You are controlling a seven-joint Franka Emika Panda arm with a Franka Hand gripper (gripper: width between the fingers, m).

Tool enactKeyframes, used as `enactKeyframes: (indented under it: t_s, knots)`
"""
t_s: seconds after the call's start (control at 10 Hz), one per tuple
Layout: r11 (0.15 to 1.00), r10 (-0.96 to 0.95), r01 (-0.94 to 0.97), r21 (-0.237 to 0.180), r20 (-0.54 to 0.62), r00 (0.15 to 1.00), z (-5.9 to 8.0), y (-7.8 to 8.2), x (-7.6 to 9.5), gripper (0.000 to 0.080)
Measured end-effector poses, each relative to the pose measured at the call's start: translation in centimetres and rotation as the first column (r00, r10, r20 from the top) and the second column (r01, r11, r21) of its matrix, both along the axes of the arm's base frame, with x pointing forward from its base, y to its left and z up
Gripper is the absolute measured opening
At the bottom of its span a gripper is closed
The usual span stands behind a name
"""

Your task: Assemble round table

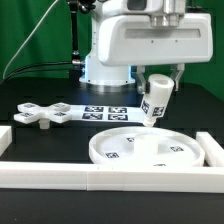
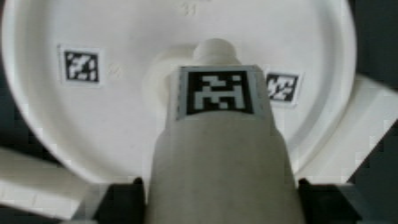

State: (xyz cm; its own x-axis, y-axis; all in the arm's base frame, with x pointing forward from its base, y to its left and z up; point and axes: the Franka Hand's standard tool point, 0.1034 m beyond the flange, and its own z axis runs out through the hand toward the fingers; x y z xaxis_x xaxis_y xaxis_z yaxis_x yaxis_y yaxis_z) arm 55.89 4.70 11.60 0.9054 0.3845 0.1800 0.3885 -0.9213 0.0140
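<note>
The large rimmed round disc [image 1: 140, 150] lies flat on the black table near the front; it fills the wrist view [image 2: 107, 120]. My gripper [image 1: 158, 98] is shut on the short thick cylinder post [image 1: 157, 106], which carries a square tag, and holds it tilted just above the disc's far edge. In the wrist view the post [image 2: 217, 140] runs out between the two black fingers [image 2: 121, 200] toward the disc's middle. The four-armed cross piece [image 1: 42, 115] stands on its short stem on the table at the exterior view's left.
The marker board [image 1: 100, 111] lies behind the disc. Long white border bars run along the front [image 1: 100, 180], the exterior view's left [image 1: 5, 145] and the exterior view's right [image 1: 212, 152]. The arm's white base [image 1: 105, 65] stands behind.
</note>
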Motion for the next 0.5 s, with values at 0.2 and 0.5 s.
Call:
enactKeyframes:
  t_s: [0.2, 0.5]
  knots:
    - [1.0, 0.003, -0.003, 0.002, 0.05, 0.999, 0.88, -0.74, 0.55, 0.0409]
    - [1.0, 0.003, -0.003, 0.0, 0.076, 0.997, 0.53, -0.9, 0.7, 0.0409]
